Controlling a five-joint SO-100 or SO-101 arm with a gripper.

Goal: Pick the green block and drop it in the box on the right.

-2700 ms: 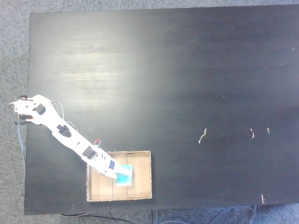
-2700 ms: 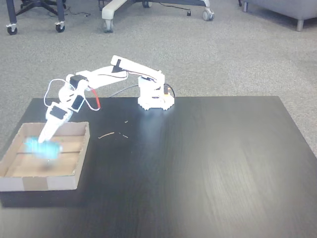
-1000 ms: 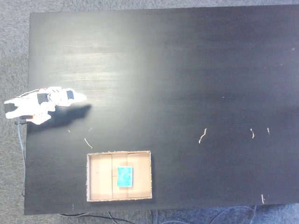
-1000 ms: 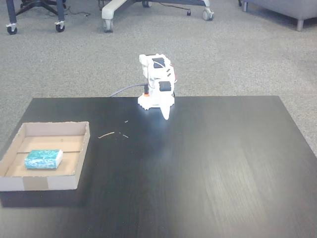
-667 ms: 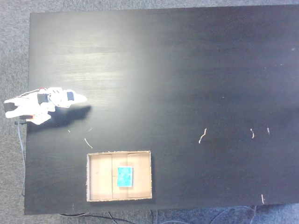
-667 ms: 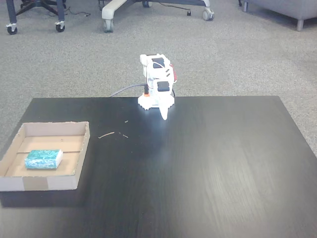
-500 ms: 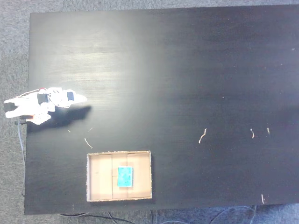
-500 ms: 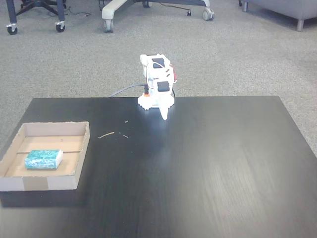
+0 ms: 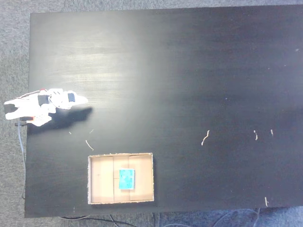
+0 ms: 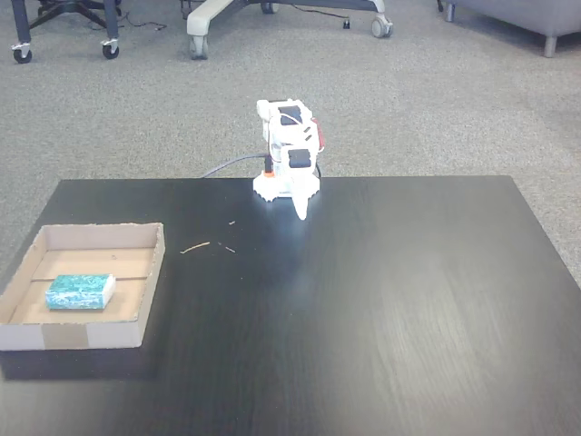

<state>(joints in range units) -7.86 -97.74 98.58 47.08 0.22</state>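
At the left edge of the table (image 9: 189, 71) in a fixed view looking straight down, the white arm (image 9: 33, 106) sits folded over its base, gripper (image 9: 83, 100) tip pointing right over the dark tabletop, shadow just below it. Fingers look pressed into one point, nothing between them. A grey cable (image 9: 21, 151) runs down along the table edge from the base.

Right of that, lower down: the box (image 9: 94, 179), shallow tan cardboard tray near the bottom edge of the table, well apart from the arm. The green block (image 9: 126, 179) lies flat on the box floor, right of centre, not touching any wall. A few small pale scraps (image 9: 205, 137) lie further right on the black surface.

In a fixed view from the front side: box (image 10: 150, 272) at far left, block (image 10: 80, 291) flat inside near the middle, left to right. Arm (image 10: 289, 163) folded at the far table edge, centre; gripper (image 10: 301, 212) hangs tip-down just above the table (image 10: 408, 300), jaws together and empty. Small scraps (image 10: 194, 246) sit between box and arm. Chair bases (image 10: 272, 14) stand on the grey carpet (image 10: 436, 100) behind.
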